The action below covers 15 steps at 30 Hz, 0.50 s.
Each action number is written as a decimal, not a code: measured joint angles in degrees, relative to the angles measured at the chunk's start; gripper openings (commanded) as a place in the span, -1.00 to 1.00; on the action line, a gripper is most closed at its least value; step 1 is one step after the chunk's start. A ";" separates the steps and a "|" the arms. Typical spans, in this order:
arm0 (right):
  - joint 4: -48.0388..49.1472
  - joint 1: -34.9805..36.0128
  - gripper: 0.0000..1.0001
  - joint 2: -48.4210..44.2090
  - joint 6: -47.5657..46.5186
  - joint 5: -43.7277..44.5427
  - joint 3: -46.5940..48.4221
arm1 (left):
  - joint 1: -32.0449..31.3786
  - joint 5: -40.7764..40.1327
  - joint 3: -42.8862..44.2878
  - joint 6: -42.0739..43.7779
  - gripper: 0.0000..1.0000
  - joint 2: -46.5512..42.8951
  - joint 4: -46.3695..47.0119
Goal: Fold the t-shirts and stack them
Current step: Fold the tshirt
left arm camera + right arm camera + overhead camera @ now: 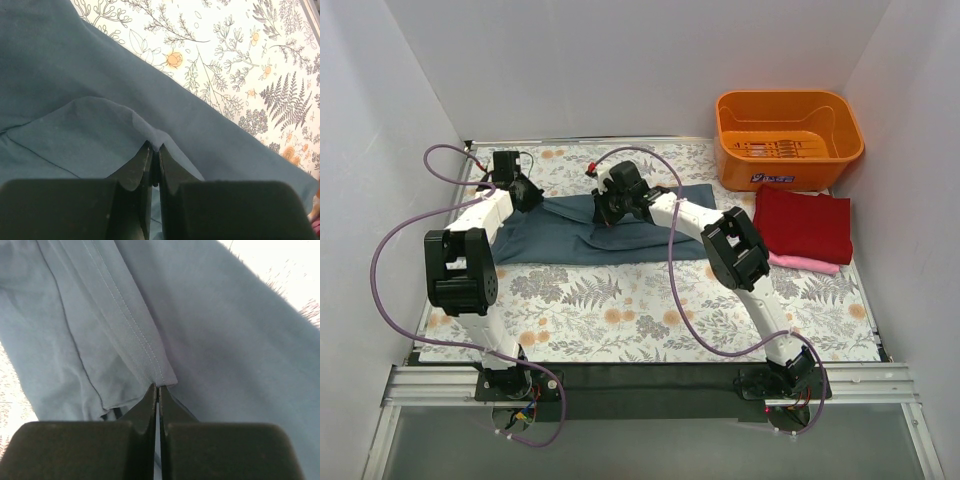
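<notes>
The slate blue-grey t-shirt lies spread across the middle back of the table. My left gripper is shut on its left back edge; the left wrist view shows the cloth pinched at the fingertips. My right gripper is shut on a stitched hem near the shirt's upper middle. The dark red t-shirt lies folded at the right, on top of the pink t-shirt, of which only an edge shows.
An orange plastic basket stands at the back right, just behind the folded shirts. A floral tablecloth covers the table. White walls close in at the left, back and right.
</notes>
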 measured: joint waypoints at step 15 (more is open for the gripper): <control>-0.66 -0.76 -0.03 -0.81 1.44 1.25 -2.95 | -0.13 -1.79 -0.37 -1.18 0.52 -0.46 -0.63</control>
